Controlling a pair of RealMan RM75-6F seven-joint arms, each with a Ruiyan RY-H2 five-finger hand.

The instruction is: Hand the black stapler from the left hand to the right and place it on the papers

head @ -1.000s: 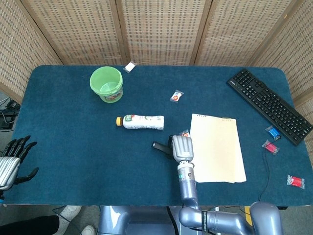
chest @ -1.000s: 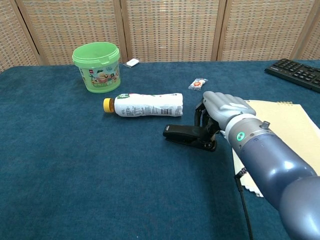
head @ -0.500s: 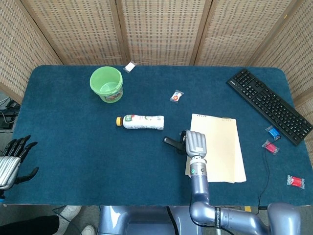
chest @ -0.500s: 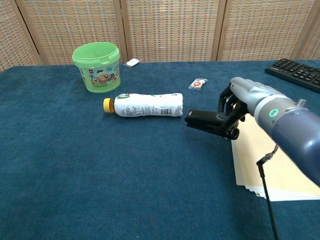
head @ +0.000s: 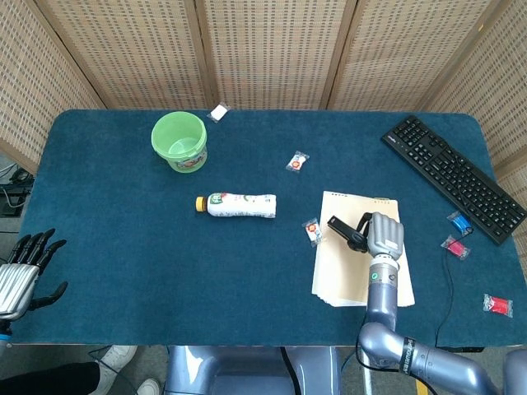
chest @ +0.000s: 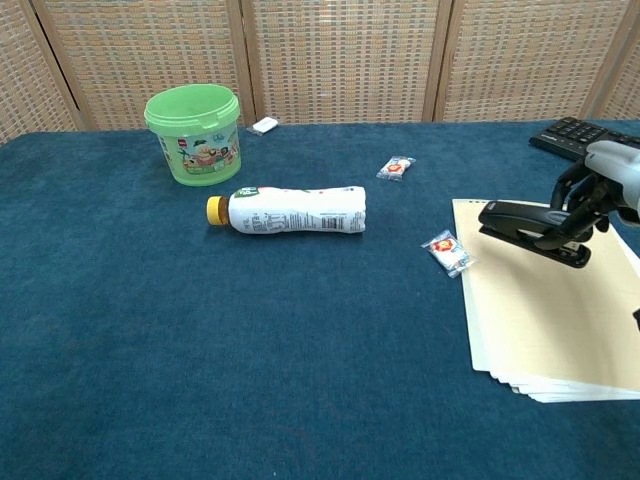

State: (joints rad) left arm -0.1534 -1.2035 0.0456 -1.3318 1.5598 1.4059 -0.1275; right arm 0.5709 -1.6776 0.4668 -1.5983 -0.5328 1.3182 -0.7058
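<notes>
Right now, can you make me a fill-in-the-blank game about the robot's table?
1. The black stapler is held by the robot's ____ hand.
2. The stapler is above the ____.
3. The bucket near the back of the table is colored ____.
4. The bottle lying on its side has a ____ cap.

Missing words: right; papers; green; yellow

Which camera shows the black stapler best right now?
The chest view: the black stapler shows side-on above the papers, gripped at its right end by the right hand. From above, the head view shows most of it; the hand covers the rest.
</notes>
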